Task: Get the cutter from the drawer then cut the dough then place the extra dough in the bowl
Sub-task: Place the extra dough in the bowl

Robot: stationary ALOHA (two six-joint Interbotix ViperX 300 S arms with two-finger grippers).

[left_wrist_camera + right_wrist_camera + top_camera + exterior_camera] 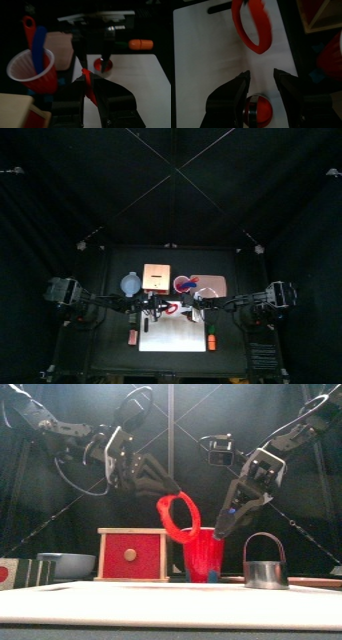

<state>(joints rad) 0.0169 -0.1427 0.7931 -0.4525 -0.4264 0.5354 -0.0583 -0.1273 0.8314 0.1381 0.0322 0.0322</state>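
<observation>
Clearly the cutting part looks finished, judging by how things lie. The left gripper point(163, 490) has its jaws closed on the top of a red ring of dough point(164, 513). The ring hangs limp, clear of the white cutting board point(204, 60), and a pinch at the top lets it drape open rather than fold on itself.

The right gripper point(261, 75) hangs just beside the ring with its jaws apart and its tips gripping nothing, probably placed there to steady or free the dough if it sticks. A small round red piece point(259, 110) shows low between those jaws. It may be the cut-out disc lying on the board beneath, though I cannot tell that for certain.

The round metal cutter with the wire handle point(265, 572) stands upright at the right in the front view, on the board just under the right gripper. The pale wooden box with the red drawer front point(134, 554) sits at the back left with its drawer flush. Just beyond it to the left lies the blue-grey bowl point(67, 564), on the left arm's own side, which would suit that arm carrying the ring. Between box and cutter stands a red plastic cup point(33, 72) holding a blue toy knife point(39, 42) and a red one point(27, 27).

No brand, label or lettering can be read on any of these things.
</observation>
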